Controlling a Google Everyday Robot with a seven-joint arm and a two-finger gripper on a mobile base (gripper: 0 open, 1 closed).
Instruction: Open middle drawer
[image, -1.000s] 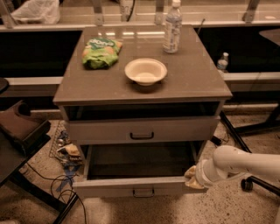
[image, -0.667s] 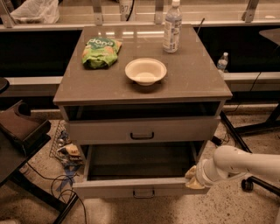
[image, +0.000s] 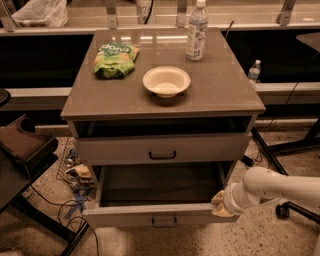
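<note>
The middle drawer (image: 125, 216) stood pulled well out of the cabinet, showing its grey interior. The claw (image: 219, 202) sat at its right front corner; I could not tell its state. Above, another drawer (image: 205, 148) was closed. On the surface (image: 225, 92) were a white bowl (image: 166, 81), a green snack bag (image: 116, 60) and, farthest, a water bottle (image: 197, 32).

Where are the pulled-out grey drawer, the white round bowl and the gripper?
pulled-out grey drawer (image: 120, 216): camera view, front panel.
white round bowl (image: 166, 82): camera view, inner hollow.
gripper (image: 220, 202): camera view, tip, at the drawer's front corner.
</note>
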